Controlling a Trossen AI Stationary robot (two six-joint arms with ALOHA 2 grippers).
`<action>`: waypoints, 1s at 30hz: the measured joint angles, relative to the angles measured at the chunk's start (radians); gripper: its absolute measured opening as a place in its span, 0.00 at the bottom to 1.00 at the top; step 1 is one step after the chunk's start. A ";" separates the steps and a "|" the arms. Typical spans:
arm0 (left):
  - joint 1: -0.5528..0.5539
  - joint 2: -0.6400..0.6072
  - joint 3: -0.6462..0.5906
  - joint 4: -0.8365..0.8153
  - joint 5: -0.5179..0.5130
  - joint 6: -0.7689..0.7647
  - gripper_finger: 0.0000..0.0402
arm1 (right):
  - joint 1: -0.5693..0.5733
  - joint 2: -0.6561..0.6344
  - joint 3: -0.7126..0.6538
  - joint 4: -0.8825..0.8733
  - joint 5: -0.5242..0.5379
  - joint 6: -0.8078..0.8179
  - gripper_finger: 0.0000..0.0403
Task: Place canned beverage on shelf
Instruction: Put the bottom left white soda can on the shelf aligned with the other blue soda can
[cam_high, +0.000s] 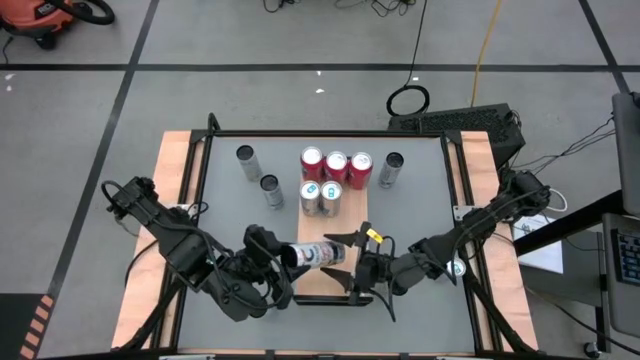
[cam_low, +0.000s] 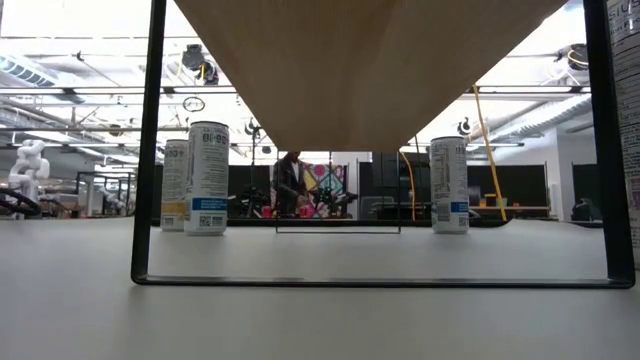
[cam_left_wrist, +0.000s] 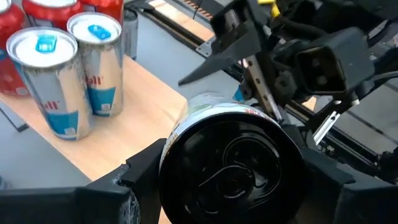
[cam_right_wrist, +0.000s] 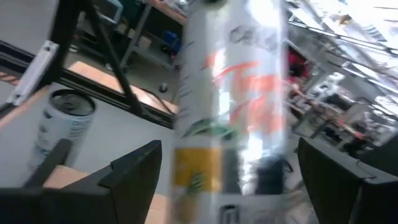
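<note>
Gripped sideways in the left claw (cam_high: 283, 258), a slim white printed beverage can (cam_high: 318, 254) is presented over the light-brown wood-grain shelf (cam_high: 325, 278) to the open right claw (cam_high: 352, 245). A handover seems underway; next, the right claw's closing on the can is called for.

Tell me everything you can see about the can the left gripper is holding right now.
The held can is a slim white can with orange and green print and a dark end facing the left wrist camera. It lies on its side above the near part of the wood-grain shelf, not resting on it. The left gripper clamps it at that end; the right gripper stands open around its far end without gripping.
</note>
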 joint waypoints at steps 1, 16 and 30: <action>0.001 0.001 0.000 0.018 -0.003 0.009 0.64 | -0.005 0.000 0.000 -0.007 -0.018 0.011 0.78; 0.040 0.005 0.001 0.039 0.026 0.032 0.64 | -0.027 -0.001 0.000 -0.052 -0.033 0.036 0.49; 0.045 0.004 0.001 0.058 0.040 0.139 0.74 | -0.024 -0.001 0.000 -0.087 -0.046 0.030 0.50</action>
